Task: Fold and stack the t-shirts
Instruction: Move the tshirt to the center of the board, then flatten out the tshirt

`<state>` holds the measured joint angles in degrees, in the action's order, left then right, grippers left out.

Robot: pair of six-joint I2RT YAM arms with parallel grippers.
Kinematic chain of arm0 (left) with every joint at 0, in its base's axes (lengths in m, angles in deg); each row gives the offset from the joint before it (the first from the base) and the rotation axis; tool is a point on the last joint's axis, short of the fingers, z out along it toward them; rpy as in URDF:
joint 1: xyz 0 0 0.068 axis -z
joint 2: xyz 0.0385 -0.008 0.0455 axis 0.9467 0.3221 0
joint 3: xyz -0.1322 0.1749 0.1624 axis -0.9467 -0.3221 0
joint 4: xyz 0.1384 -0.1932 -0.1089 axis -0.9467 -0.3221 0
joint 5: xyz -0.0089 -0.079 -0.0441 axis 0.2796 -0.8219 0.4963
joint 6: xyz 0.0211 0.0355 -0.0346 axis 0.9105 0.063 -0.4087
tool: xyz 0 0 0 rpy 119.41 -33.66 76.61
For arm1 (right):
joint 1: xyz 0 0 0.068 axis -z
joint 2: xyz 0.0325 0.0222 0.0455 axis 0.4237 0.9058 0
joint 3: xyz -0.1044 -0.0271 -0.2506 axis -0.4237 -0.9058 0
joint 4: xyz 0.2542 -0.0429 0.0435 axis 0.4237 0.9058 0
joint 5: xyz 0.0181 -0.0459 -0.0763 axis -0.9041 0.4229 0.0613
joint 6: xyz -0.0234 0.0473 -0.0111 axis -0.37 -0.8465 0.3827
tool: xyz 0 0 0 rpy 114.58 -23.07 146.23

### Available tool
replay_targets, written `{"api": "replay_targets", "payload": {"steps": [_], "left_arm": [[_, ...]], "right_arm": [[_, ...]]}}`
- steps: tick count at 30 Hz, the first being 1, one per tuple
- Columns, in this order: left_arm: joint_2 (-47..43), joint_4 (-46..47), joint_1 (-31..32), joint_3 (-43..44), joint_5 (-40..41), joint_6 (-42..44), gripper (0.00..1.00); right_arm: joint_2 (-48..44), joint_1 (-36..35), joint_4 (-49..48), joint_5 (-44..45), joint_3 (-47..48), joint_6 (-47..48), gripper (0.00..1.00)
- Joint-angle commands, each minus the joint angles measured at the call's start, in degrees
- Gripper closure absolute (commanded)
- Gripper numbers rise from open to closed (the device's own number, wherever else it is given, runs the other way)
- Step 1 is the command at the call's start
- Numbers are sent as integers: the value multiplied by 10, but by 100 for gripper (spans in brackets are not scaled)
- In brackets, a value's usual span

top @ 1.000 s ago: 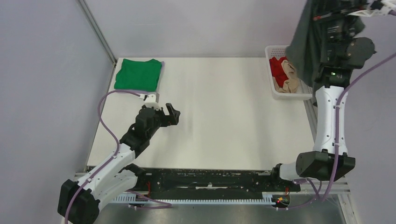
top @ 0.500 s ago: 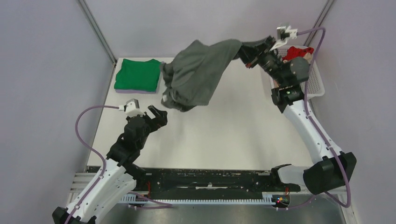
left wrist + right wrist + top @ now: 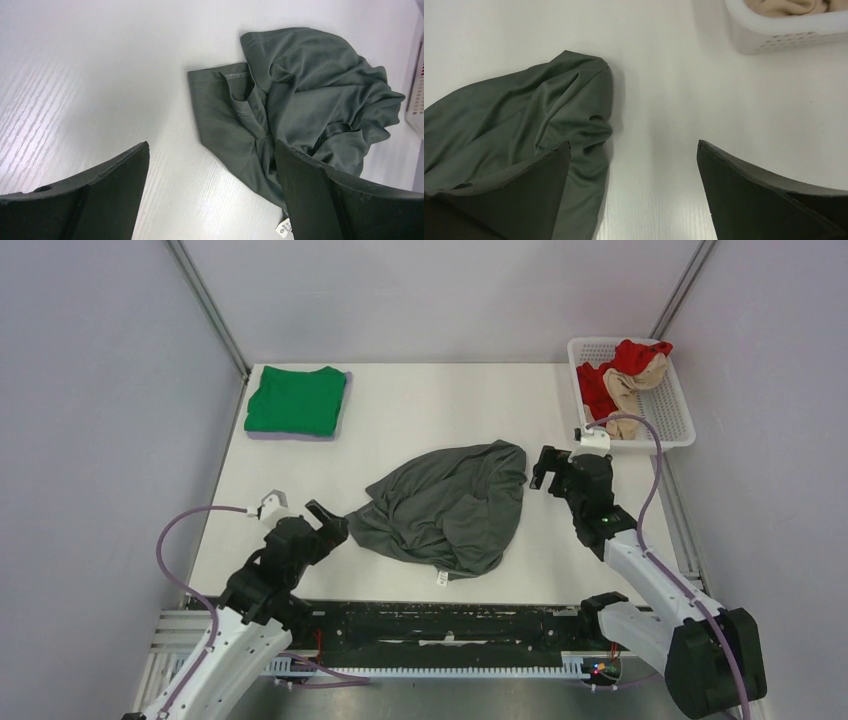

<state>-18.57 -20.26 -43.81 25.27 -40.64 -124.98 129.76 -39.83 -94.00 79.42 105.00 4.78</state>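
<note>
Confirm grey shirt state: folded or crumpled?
Crumpled, not folded. The dark grey t-shirt lies in a wrinkled, uneven heap on the table, layers overlapping at random, its tag sticking out at the near edge.

The left arm (image 3: pixel 268 570) and right arm (image 3: pixel 648 570) are extended forward and low. The left hand (image 3: pixel 328 518) is seen spread wide; the right hand (image 3: pixel 548 470) is likewise spread, with nothing clasped

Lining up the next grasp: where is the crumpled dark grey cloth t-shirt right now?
In the top view the dark grey t-shirt lies crumpled in the middle of the white table, between the left gripper and the right gripper.
</note>
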Motion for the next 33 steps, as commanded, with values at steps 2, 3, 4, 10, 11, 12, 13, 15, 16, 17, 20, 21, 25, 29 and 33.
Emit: {"api": "replay_targets", "payload": {"steps": [2, 3, 4, 10, 11, 12, 13, 15, 16, 17, 20, 21, 25, 29, 33], "left_arm": [[84, 49, 1, 4, -55, 9, 0], [112, 67, 1, 4, -64, 17, 0], [148, 84, 1, 7, -75, 18, 0], [316, 210, 1, 64, -162, 64, 0], [340, 228, 1, 73, -167, 70, 0], [358, 239, 1, 86, -170, 75, 0], [381, 250, 1, 98, -168, 82, 0], [428, 247, 1, 136, -161, 98, 0], [453, 240, 1, 154, -159, 109, 1], [475, 235, 1, 174, -156, 118, 2], [540, 229, 6, 217, -163, 141, 7], [559, 229, 9, 229, -168, 148, 9], [622, 216, 30, 275, -184, 181, 19], [681, 182, 47, 315, -173, 203, 24], [721, 156, 54, 336, -156, 211, 33]], "right_arm": [[-58, -1, 19, 35, 9, 39, 2], [-61, -2, 19, 15, 7, 39, 2], [-62, -3, 19, -14, 5, 40, 2], [-33, -53, 25, -62, 9, 62, 2], [-25, -63, 25, -61, 12, 66, 2], [-12, -71, 24, -56, 17, 69, 2], [1, -79, 23, -47, 22, 70, 2], [28, -85, 21, -31, 36, 70, 2], [40, -85, 20, -26, 45, 70, 2], [54, -85, 19, -22, 53, 70, 2], [94, -85, 6, 12, 75, 53, 2], [112, -85, 0, 20, 83, 46, 2], [184, -85, -10, 29, 124, 19, 2], [251, -84, -35, 39, 160, 0, 3], [304, -73, -42, 42, 184, -23, 4]]}}
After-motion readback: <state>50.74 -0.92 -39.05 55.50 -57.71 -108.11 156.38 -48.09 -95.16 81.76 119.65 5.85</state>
